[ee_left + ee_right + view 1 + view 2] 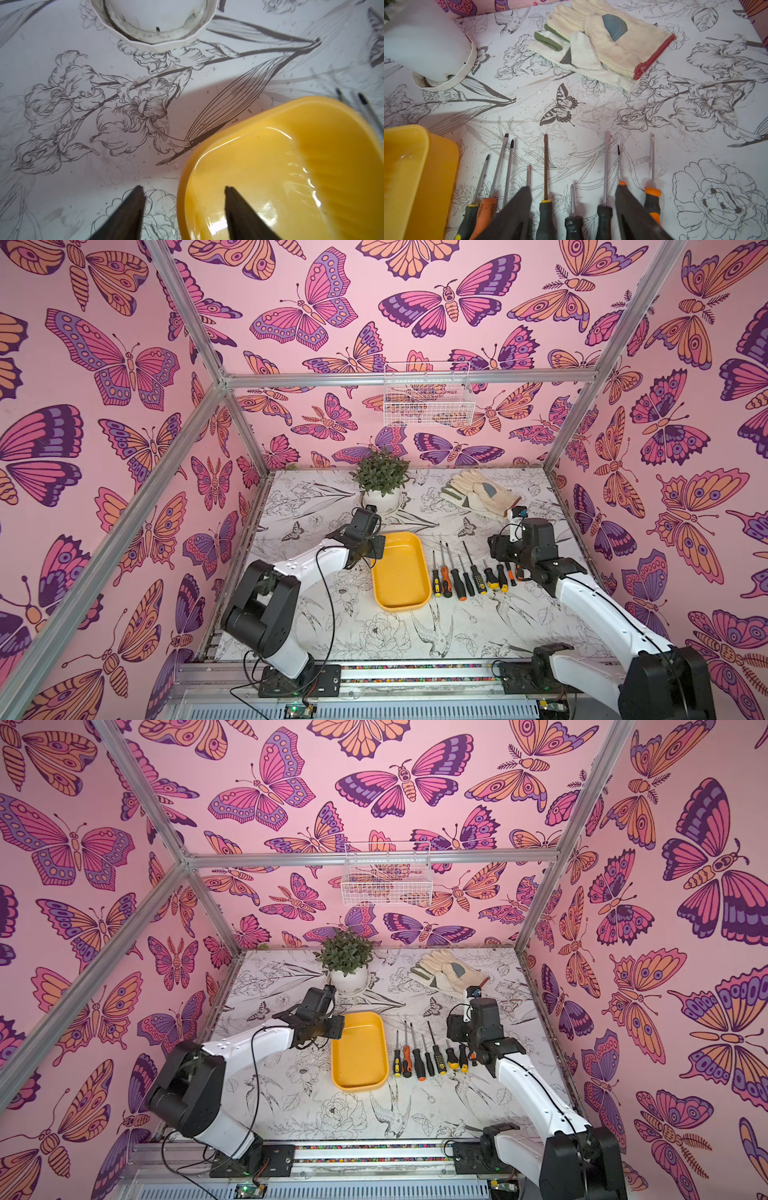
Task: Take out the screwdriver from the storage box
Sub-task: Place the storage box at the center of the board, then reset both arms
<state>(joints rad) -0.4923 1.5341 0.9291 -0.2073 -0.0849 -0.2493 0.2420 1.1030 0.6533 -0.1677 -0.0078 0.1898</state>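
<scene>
The left arm (309,566) and the right arm (598,610) are each built of glossy white rounded links joined by bulky black joint housings (266,610), and each stands on a black base plate (328,680). Thin black cables (331,614) loop loosely along them, and small dark screw dots mark the left white link. The left gripper (183,186) and the right gripper (573,186) end in matte black wedge-shaped fingers that taper to blunt tips.

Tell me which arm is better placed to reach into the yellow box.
Left. The left gripper hangs open across the rim of the storage box, while the right gripper is open over the screwdrivers beside it. The box looks empty.
</scene>
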